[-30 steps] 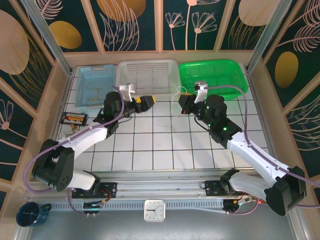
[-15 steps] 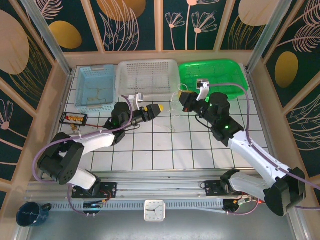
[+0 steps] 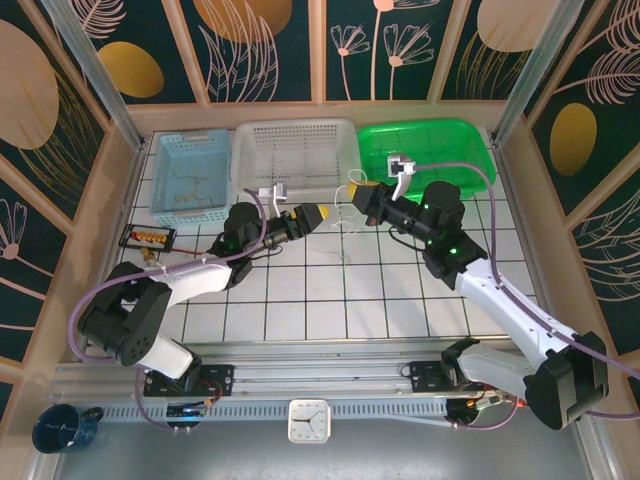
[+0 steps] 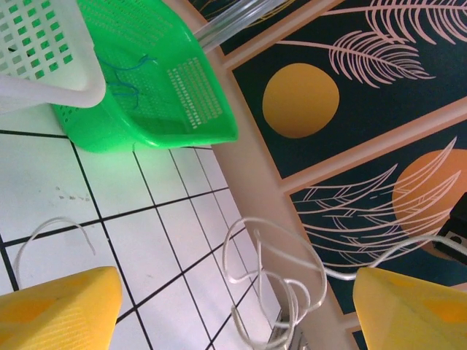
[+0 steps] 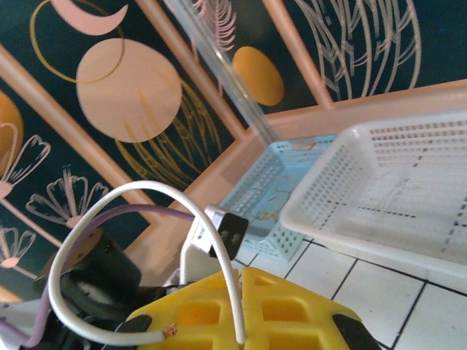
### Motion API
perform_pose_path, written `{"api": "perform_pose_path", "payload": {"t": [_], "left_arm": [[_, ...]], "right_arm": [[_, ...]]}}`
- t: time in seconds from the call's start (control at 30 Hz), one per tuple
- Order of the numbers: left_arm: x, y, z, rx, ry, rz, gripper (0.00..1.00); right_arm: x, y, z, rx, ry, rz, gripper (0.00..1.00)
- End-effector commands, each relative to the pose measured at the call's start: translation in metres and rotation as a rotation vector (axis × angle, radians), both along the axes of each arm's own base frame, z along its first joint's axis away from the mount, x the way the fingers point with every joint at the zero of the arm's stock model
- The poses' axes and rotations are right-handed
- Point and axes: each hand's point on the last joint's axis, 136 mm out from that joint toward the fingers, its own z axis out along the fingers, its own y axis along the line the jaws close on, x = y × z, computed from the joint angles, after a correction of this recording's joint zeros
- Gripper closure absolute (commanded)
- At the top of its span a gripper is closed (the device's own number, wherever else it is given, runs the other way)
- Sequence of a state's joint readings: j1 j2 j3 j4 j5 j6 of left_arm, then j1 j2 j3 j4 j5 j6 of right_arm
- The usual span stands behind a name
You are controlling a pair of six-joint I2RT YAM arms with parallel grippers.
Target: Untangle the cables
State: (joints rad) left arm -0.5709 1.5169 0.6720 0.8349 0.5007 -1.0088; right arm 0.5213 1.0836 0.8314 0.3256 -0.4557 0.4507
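Looking at tiled table [image 3: 300, 290]; along far edge blue basket [image 3: 190, 175], white basket [image 3: 295, 150], green basket [image 3: 425, 150]. Mid-table, just short of white and green: left gripper [image 3: 320, 213] spread wide, gripping nothing, wire loops just ahead. Facing it, right gripper [image 3: 357, 200] pinched shut on the cables [image 5: 142, 187], thin whitish loops hanging off it between the two grippers.

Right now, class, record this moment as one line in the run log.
task: untangle cables | left tool: open, facing cables, not gripping | right tool: shut on cables | cables: white loops hanging from right tool
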Motion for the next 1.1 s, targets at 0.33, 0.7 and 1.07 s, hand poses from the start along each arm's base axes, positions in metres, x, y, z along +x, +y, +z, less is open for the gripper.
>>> {"api": "perform_pose_path", "payload": {"t": [0.33,0.7,1.07], "left_arm": [[-0.008,-0.006,0.032,-0.076,-0.057,-0.045,0.16],[-0.009,-0.011,0.034,-0.084,-0.063,-0.059,0.16],[-0.016,-0.023,0.027,-0.087,-0.043,-0.092,0.17]], "right_arm": [[-0.017,0.017,0.035,0.078,-0.114,0.172,1.00],[-0.016,0.020,0.036,0.092,-0.108,0.188,1.00],[-0.015,0.022,0.034,0.101,-0.104,0.194,1.00]]}}
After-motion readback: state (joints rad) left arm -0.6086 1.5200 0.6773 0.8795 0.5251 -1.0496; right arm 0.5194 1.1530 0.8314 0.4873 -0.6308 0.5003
